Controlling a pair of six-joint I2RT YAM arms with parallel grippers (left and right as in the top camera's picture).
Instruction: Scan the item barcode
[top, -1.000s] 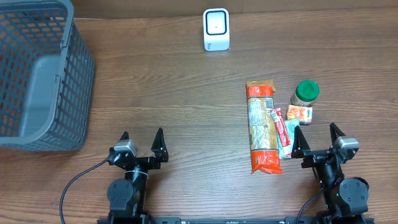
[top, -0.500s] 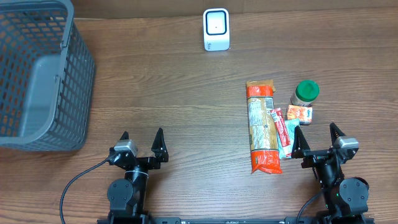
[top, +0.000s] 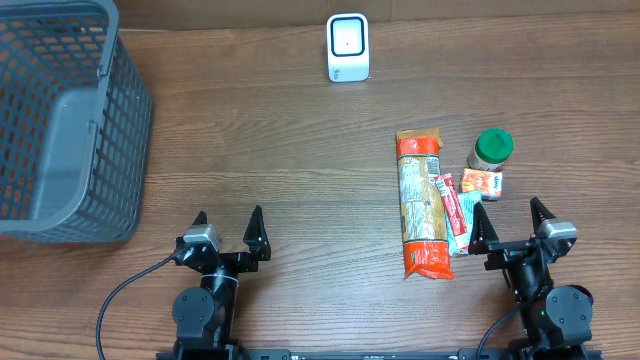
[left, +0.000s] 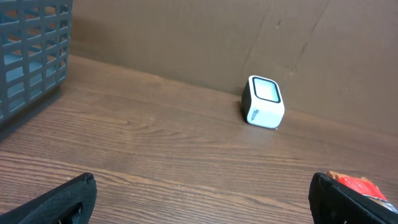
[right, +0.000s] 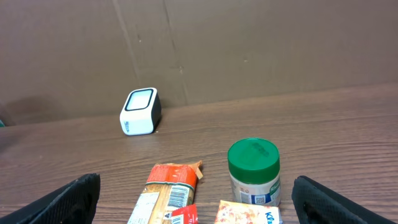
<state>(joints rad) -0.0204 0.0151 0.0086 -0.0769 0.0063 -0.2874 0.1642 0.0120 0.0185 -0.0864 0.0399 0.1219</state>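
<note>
A white barcode scanner stands at the table's far edge, also seen as the scanner and the scanner from the wrists. Right of centre lie a long orange pasta bag, a green-lidded jar, a small orange packet and a red sachet. The right wrist view shows the jar and the pasta bag with a barcode facing up. My right gripper is open just in front of these items. Open and empty, my left gripper hovers at the front left.
A large grey mesh basket fills the far left corner; its wall shows in the left wrist view. A brown cardboard wall backs the table behind the scanner.
</note>
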